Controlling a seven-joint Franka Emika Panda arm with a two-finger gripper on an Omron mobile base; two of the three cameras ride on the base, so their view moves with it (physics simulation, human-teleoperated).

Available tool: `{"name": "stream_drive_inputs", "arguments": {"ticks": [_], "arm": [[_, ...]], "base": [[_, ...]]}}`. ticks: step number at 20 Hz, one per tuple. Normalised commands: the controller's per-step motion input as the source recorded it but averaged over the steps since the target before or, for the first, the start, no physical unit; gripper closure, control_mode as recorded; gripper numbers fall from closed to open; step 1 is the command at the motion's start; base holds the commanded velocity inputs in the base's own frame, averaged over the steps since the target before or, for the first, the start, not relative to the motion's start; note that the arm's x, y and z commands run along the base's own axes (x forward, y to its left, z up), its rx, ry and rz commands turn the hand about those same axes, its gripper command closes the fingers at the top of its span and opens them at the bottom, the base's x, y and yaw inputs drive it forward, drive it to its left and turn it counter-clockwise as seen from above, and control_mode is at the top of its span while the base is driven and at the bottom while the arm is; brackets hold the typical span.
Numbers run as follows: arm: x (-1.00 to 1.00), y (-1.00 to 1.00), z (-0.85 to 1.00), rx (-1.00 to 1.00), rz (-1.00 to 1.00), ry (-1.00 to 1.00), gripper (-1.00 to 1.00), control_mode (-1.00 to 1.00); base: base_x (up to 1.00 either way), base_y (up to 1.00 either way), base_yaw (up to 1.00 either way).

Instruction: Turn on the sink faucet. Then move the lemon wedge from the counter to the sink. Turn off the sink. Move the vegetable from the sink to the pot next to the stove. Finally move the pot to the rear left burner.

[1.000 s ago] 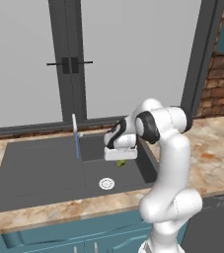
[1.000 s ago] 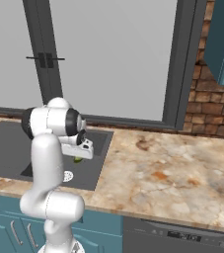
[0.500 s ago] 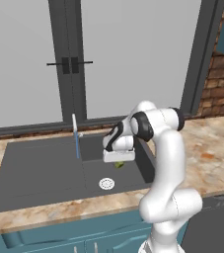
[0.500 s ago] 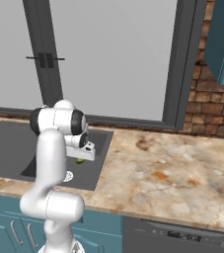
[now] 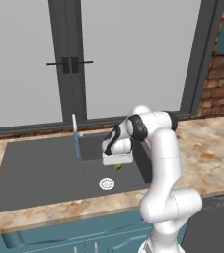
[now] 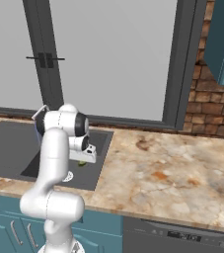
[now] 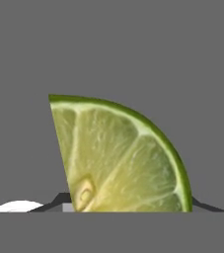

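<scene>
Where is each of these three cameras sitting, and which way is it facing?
Left base view: behind the arm's left, facing sink, sink faucet, window; arm at lower right.
Right base view: behind its right, facing counter, sink; arm at lower left.
Hand view: on the hand, facing lemon wedge against the sink's grey.
Both base views share sink, arm, wedge.

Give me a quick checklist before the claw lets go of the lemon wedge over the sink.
1. Lemon wedge in the claw: ok, it hangs under the claw in both base views.
2. Claw over the sink basin, not the counter: ok.
3. Drop spot away from the drain: ok, the wedge hangs just behind it.
4. Sink faucet out of the claw's way: ok, it stands apart to the left.
5. Water running: cannot tell.
6. Height above the basin floor: cannot tell.
</scene>
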Motion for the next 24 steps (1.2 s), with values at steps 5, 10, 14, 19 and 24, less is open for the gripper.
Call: {"name": "stream_drive_inputs", "arguments": {"ticks": [5, 10, 14, 19, 24], "arm": [[0.04, 0.02, -0.27, -0.02, 0.0, 0.0, 1.0, -1.0], [0.01, 0.07, -0.26, 0.0, 0.0, 0.0, 1.0, -1.0], [0.02, 0.14, -0.43, -0.02, 0.0, 0.0, -1.0, -1.0], [0.01, 0.12, -0.45, -0.02, 0.0, -0.01, -1.0, -1.0], [-0.16, 0.14, -0.12, 0.0, 0.0, -0.02, -1.0, -1.0]], "base": [[0.0, 0.0, 0.0], [0.0, 0.0, 0.0], [0.0, 0.0, 0.0], [0.0, 0.0, 0.0], [0.0, 0.0, 0.0]]}}
